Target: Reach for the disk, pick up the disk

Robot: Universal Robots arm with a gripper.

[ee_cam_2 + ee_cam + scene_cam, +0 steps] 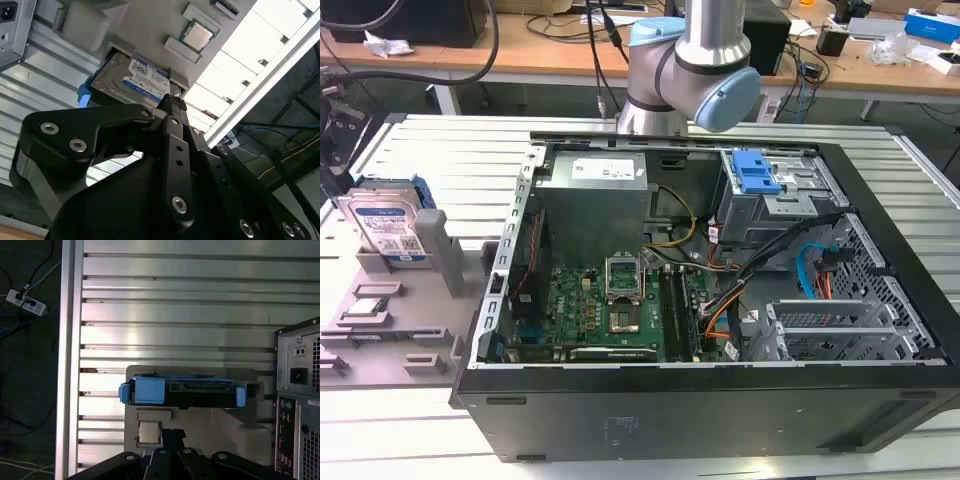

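The disk [386,226] is a silver hard drive with a blue-and-white label and a blue side frame. It stands on edge, leaning in a slot of a grey holder [438,250] at the exterior view's left. In the first wrist view the disk [182,391] shows edge-on, and in the second wrist view I see the labelled face of the disk [142,79]. My gripper [170,436] hangs well above the holder, apart from the disk, with its black fingers closed together and nothing between them. In the second wrist view the gripper [172,101] points toward the disk.
A small square processor chip [148,432] lies in a recess of the holder beside the disk. An open computer case [700,300] takes up the middle of the ribbed metal table [440,150]. The table's edge rail [70,355] has floor and cables beyond it.
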